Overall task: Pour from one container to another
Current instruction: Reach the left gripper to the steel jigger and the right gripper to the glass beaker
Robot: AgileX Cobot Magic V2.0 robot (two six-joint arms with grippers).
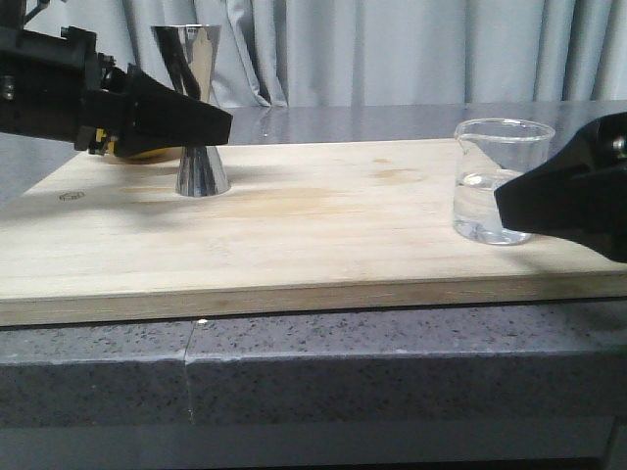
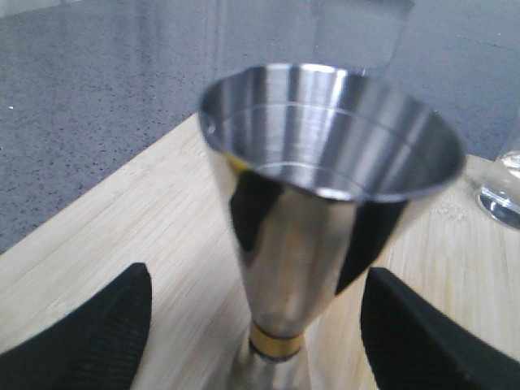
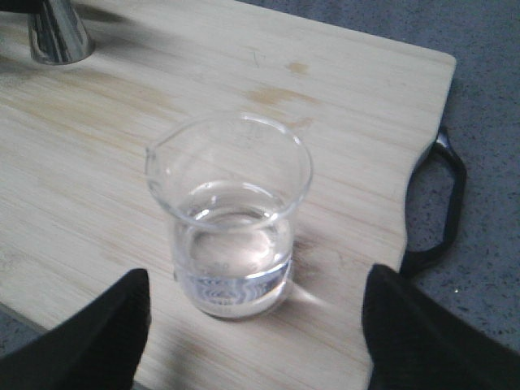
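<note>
The steel jigger [image 1: 203,168] stands upright on the left of the wooden board [image 1: 323,235], with a gold band at its waist [image 2: 276,343]. My left gripper [image 2: 258,329] is open and straddles that waist, with a gap on each side; its fingers [image 2: 89,337] do not touch the steel. In the front view the left gripper [image 1: 221,123] hides the waist. The clear glass beaker [image 1: 498,176] holds clear liquid and stands on the board's right. My right gripper [image 3: 256,337] is open, and the beaker [image 3: 231,215] stands just ahead of its fingertips, untouched.
A grey speckled counter [image 1: 294,372] carries the board. The board has a black handle [image 3: 445,203] on its right end. A yellow object [image 1: 147,152] lies behind the left arm. A grey curtain [image 1: 392,49] hangs at the back.
</note>
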